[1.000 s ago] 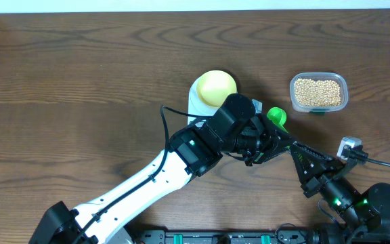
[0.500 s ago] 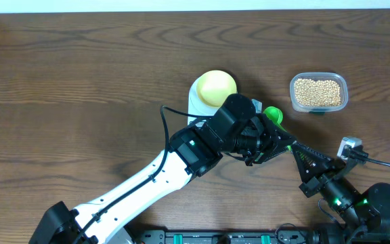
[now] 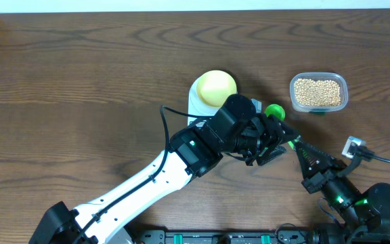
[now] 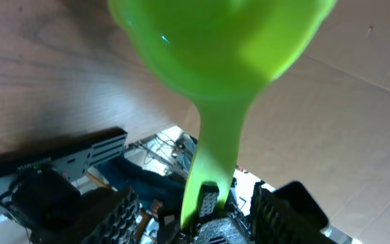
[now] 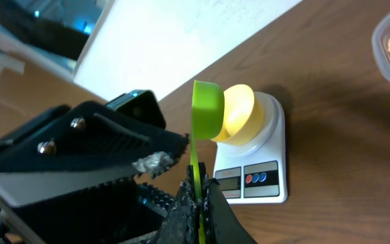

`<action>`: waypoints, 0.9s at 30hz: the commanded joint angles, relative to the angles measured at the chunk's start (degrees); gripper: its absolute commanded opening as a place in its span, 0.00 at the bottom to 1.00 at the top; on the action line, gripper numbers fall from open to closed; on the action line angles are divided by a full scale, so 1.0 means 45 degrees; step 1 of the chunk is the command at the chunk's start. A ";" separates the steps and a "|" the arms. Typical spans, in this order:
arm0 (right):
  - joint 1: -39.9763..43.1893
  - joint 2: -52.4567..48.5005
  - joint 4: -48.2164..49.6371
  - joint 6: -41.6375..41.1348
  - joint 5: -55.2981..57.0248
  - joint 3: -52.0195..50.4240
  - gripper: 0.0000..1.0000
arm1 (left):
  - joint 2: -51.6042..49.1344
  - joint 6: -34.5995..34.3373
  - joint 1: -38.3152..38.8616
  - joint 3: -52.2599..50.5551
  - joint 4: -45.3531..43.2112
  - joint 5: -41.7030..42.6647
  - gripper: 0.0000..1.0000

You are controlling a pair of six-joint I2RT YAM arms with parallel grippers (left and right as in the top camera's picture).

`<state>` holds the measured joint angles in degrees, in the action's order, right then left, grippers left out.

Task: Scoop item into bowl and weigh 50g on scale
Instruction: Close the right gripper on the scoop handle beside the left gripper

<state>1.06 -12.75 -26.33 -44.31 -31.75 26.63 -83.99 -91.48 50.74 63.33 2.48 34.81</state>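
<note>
Right wrist view shows my right gripper (image 5: 198, 188) pressed together on the thin handle of the green scoop (image 5: 207, 108). The handle stands up between the fingers, with the cup on edge at the top. My left gripper (image 4: 198, 211) is spread: its ribbed fingers (image 4: 117, 215) stand to either side of the same handle with a gap on each side, so only the right one pinches it. From the left wrist, the cup's green inside fills the top of the picture. Beyond the cup in the right wrist view sits the pale yellow bowl (image 5: 241, 112). It rests on the white scale (image 5: 266, 166), whose display and red and blue buttons face me. From above, both grippers meet just right of the scale, over the wooden table (image 3: 80, 68). The beans (image 3: 317, 92) lie in a clear tub (image 3: 344, 87) further right, apart from the scale and from the scoop.
</note>
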 commanded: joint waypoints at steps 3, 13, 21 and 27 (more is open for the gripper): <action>0.0078 -0.0073 -0.0015 -0.2710 0.0709 0.0151 0.01 | 0.0117 0.0661 0.0000 0.0000 -0.0039 -0.0894 0.55; 0.0078 -0.0073 -0.0063 -0.6912 0.0325 0.0151 0.01 | 0.0117 0.0981 -0.0442 0.0000 0.0000 -0.1132 0.36; 0.0078 -0.0073 -0.0097 -0.7655 -0.0355 0.0151 0.01 | 0.0117 0.0986 -0.0500 0.0000 0.0000 -0.1151 0.34; 0.0078 -0.0073 -0.0073 -0.7956 -0.0748 0.0151 0.01 | 0.0117 0.1515 -0.0500 0.0000 0.0005 -0.1559 0.28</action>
<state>1.06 -12.78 -26.76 -78.35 -33.47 26.63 -83.99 -87.13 48.75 63.33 2.52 29.32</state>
